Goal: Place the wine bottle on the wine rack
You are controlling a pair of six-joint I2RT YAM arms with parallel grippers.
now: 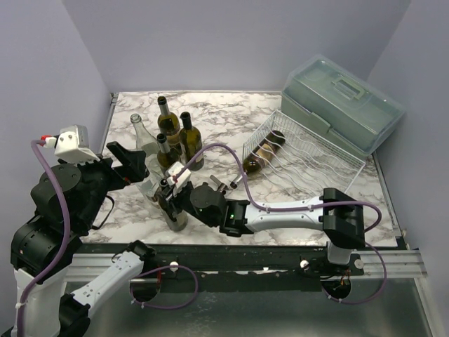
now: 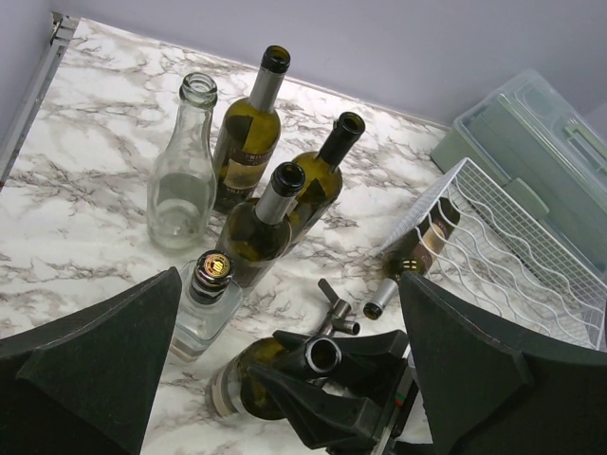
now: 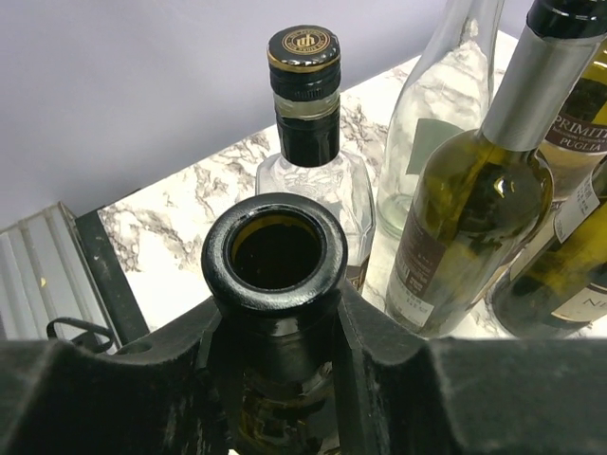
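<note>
Right wrist view looks straight down the open mouth of the wine bottle [image 3: 275,248]. The right gripper [image 3: 275,327] has its black fingers [image 3: 161,379] pressed against the neck from both sides, closed on it. Those fingers hide everything below the neck, but the base rests on the marble table [image 1: 295,203]. Top external view places this bottle upright at the near left, in front of a cluster of bottles and well apart from the wine rack [image 1: 309,158] on the right. The gripper covers part of it there. One dark bottle [image 1: 263,151] lies in the rack's leftmost cradle, its body half screened by the wires and its neck poking out past the near rim. Just behind the held bottle stands a gold-capped clear bottle [image 3: 305,142]. Beside that is a foil-necked bottle [image 3: 474,218] whose top is cut off by the frame, and a label further right is only partly readable. A tall clear bottle [image 2: 185,171] stands farther back. The left gripper [image 1: 132,165] hovers at the left, spread wide with nothing between its fingers. A lidded plastic box [image 1: 344,105] sits behind the rack.
</note>
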